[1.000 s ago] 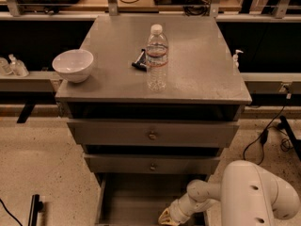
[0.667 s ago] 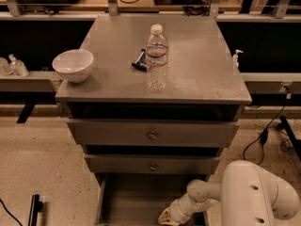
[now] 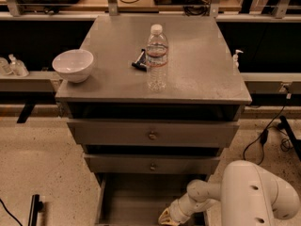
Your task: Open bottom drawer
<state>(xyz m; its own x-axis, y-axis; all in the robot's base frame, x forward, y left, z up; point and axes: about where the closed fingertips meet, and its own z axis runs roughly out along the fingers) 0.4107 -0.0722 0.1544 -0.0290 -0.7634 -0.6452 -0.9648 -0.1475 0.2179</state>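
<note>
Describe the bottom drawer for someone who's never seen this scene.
Find the grey cabinet carrying a bowl and water bottle. Under the shut top drawer and middle drawer, the bottom drawer is the lowest tier. Only it is pulled out, inside showing, with the gripper at its near end.

Cabinet top (image 3: pixel 197 65) — bowl (image 3: pixel 73 65), water bottle (image 3: pixel 156 58), black tool (image 3: pixel 139 60); gripper (image 3: pixel 167 216) at bottom drawer (image 3: pixel 136 194).

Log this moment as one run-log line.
bottom drawer: pulled out | gripper: low over drawer's near end | cabinet top: bowl, bottle
</note>
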